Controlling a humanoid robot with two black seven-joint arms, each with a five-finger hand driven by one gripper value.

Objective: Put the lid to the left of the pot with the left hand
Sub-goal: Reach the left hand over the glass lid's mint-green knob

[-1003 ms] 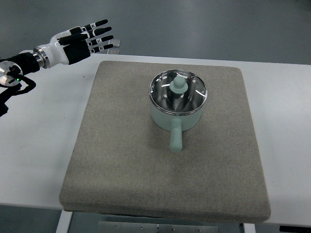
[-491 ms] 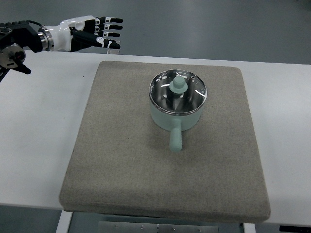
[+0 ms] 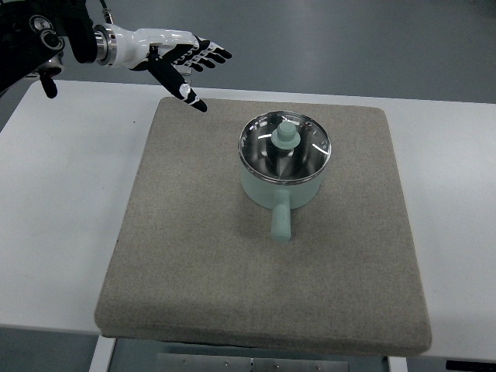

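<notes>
Pot: matt pale-green enamel look; lid of clear glossy glass, shiny metal rim. Beneath the pot, mat: coarse grey-brown cloth on smooth white table. Left hand: glossy white and black plastic.

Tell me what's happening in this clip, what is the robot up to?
The robot's left hand reaches in from the upper left with fingers spread, holding nothing, above the far left corner of the grey mat. It has not touched the pot. The pale green pot sits on the mat with its glass lid still on and its handle pointing toward the camera. The right arm is out of view.
</notes>
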